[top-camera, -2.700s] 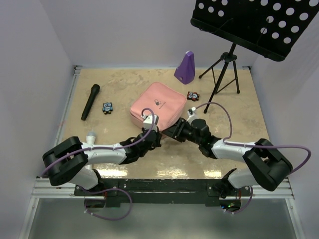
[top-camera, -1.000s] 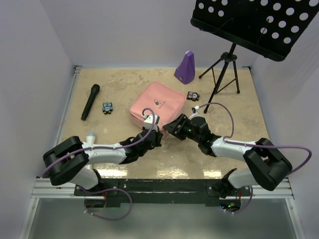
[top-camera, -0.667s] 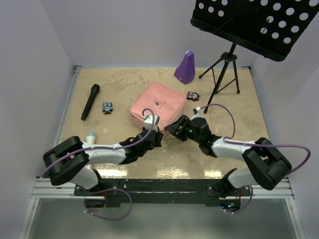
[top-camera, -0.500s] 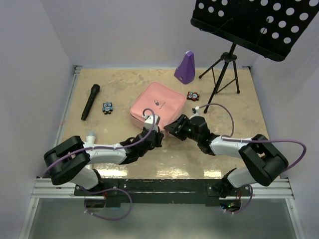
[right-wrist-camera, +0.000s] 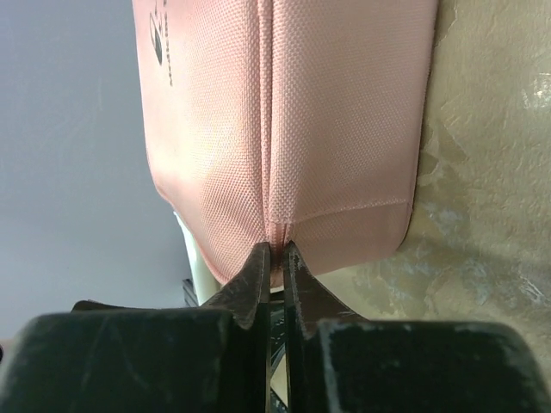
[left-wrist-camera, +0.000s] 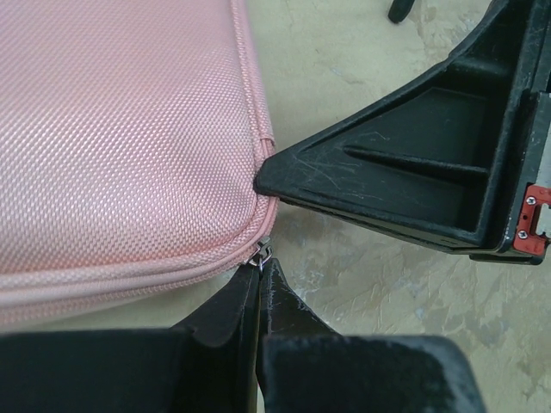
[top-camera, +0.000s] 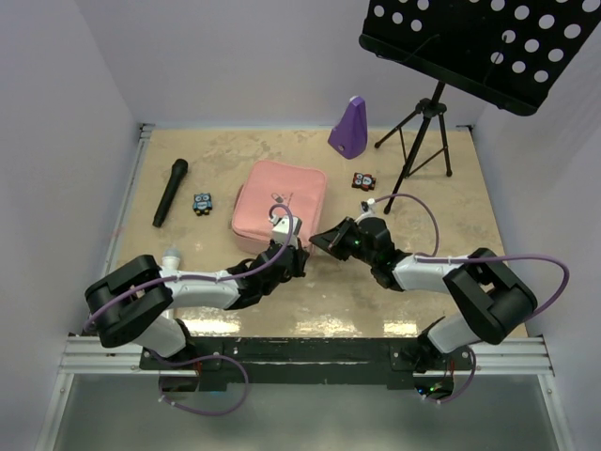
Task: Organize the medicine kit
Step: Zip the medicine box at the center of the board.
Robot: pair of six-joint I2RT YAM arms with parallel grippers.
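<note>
The pink medicine kit (top-camera: 279, 199) lies zipped shut in the middle of the table. My left gripper (top-camera: 297, 250) is at its near corner, shut on the small metal zipper pull (left-wrist-camera: 263, 255). In the left wrist view the gripper (left-wrist-camera: 261, 268) has its tips pressed together just under the kit's rounded corner (left-wrist-camera: 129, 129). My right gripper (top-camera: 324, 241) comes in from the right and is shut on the zip seam at the same corner (right-wrist-camera: 274, 225). In the right wrist view that gripper (right-wrist-camera: 275, 251) has its tips pinching the seam. The kit's logo (right-wrist-camera: 159, 43) shows there on the lid.
A purple metronome-shaped object (top-camera: 349, 125) stands at the back. A black music stand (top-camera: 423, 132) has its tripod at the back right. A black microphone (top-camera: 171, 191) lies at the left. Two small owl tiles (top-camera: 204, 202) (top-camera: 363, 180) sit on either side of the kit.
My right gripper has shut on the kit's corner seam. The kit has swung round and shifted left, now sitting squarer to the table. The left gripper keeps its hold on the zipper pull.
</note>
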